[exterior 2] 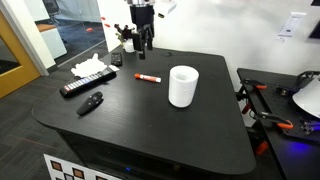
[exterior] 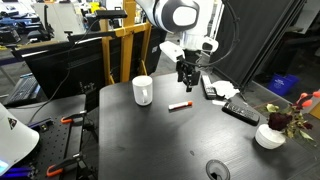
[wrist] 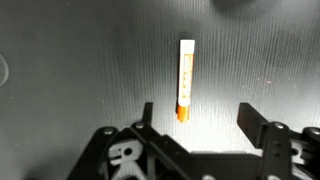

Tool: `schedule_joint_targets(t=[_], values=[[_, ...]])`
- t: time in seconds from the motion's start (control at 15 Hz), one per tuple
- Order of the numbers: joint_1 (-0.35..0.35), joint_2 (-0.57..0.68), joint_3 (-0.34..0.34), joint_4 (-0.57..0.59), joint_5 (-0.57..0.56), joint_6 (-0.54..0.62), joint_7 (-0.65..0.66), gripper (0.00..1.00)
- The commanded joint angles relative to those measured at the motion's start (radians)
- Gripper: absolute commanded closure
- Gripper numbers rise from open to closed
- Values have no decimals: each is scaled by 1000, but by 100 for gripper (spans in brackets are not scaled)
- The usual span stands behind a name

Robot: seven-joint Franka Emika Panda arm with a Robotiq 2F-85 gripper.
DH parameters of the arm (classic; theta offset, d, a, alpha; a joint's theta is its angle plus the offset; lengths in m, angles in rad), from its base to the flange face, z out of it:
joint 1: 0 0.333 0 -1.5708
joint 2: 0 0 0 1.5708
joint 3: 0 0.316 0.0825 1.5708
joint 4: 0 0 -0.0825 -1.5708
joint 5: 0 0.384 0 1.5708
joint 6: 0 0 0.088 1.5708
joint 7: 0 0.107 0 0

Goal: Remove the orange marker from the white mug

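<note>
My gripper (wrist: 198, 118) hung with jaws spread, empty. The orange marker (wrist: 186, 80) lay flat just ahead, between them (well outside the white mug (exterior 2: 182, 86)). Probably light, stiff, slick: grasp mid-barrel.

The slim orange plastic marker (exterior 2: 147, 77) lies flat on the dark bench (exterior 2: 150, 130), outside the plain white cylindrical mug (exterior 2: 182, 86). The mug stands upright beside the marker, not touching it. The gripper (exterior 2: 142, 47) hangs over the bench well away from the robot's edge, behind the marker. A flat black remote control (exterior 2: 85, 84) lies toward a side edge, with crumpled white paper (exterior 2: 89, 68) behind it.
</note>
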Motion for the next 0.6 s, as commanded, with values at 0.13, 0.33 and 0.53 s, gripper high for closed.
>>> schedule_joint_targets(t=[0.13,0.33,0.53], values=[[-12,-264,-2,-175,23,0,10,0],[-19,-391,-1,-254,38,-1,1,0],[-22,-495,-4,-319,29,-23,5,0]])
